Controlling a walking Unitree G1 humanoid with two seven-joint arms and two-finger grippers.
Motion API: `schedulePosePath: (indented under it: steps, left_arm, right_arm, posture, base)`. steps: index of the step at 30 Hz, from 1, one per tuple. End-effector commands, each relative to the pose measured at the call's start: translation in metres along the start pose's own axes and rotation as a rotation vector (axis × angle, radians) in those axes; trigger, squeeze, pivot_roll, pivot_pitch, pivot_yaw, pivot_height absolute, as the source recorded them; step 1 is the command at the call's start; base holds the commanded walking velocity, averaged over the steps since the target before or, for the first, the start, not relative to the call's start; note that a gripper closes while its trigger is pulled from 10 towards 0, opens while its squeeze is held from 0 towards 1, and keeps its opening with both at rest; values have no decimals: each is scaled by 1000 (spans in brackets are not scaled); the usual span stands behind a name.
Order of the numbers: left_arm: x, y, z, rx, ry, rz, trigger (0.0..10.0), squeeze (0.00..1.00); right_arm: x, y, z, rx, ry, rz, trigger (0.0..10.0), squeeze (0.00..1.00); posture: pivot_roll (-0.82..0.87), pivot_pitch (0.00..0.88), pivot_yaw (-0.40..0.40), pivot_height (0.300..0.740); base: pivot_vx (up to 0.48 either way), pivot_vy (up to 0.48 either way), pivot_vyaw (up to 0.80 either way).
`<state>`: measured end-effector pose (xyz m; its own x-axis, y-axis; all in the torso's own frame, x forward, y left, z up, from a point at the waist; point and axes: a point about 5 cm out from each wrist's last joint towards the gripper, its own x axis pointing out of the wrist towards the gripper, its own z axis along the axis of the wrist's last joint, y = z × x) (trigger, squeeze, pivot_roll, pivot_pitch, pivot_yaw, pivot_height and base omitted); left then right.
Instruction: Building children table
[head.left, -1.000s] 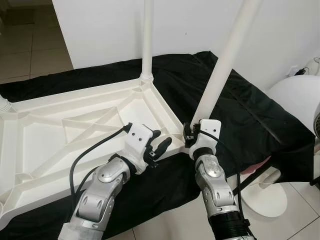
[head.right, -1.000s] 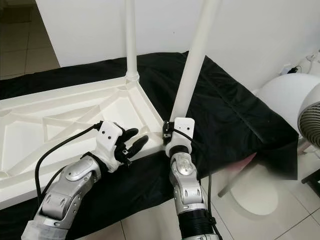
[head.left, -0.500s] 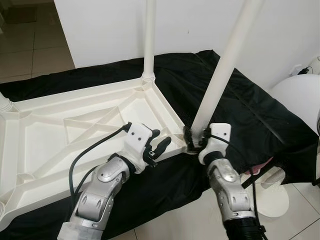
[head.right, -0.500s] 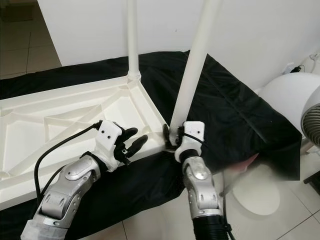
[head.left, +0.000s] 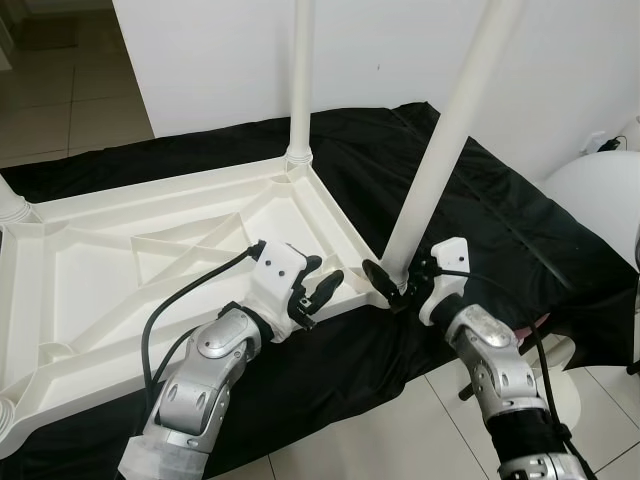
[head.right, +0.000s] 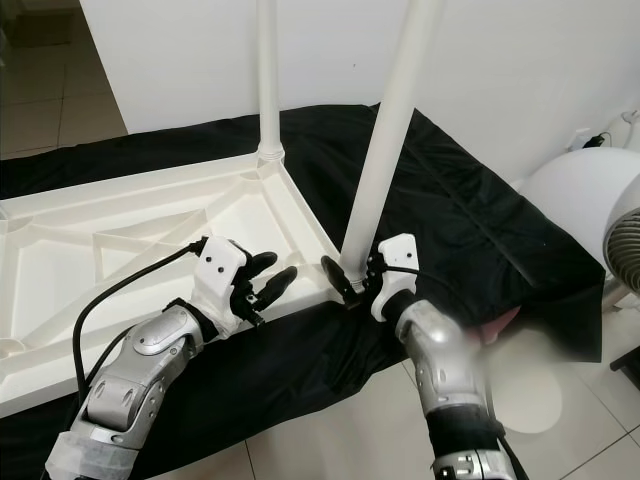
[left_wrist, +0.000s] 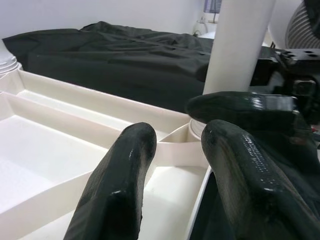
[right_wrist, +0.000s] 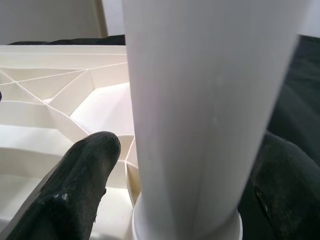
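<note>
Table leg between right hand fingers, seemingly.

Left gripper, right gripper: fingers apart.

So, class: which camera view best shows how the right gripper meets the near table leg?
The right wrist view: the near table leg stands between its two black fingers, just above the socket. The eye views show the right gripper at the leg's base from above; the left wrist view catches only a slice of the leg.
</note>
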<state>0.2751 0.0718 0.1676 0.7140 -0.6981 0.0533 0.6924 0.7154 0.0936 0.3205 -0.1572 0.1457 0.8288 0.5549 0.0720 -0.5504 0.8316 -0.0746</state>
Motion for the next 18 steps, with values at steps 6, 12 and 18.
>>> schedulePosePath:
  steps: [6,12,18]
  left_arm:
    - [3,1,-2,14,6,22,10000,0]
    - [4,2,0,16,0,26,10000,0]
    - [3,1,-1,12,-1,36,10000,0]
  right_arm:
    - [12,-6,1,-73,30,102,10000,0]
    - [17,-8,-6,-92,81,167,0,0]
    - [13,-7,-15,-47,95,169,0,0]
  posture:
    - [-39,30,-16,740]
    - [-28,27,-21,740]
    - [-22,25,-30,740]
  base:
    - [0,0,0]
    - [0,0,0]
    - [0,0,0]
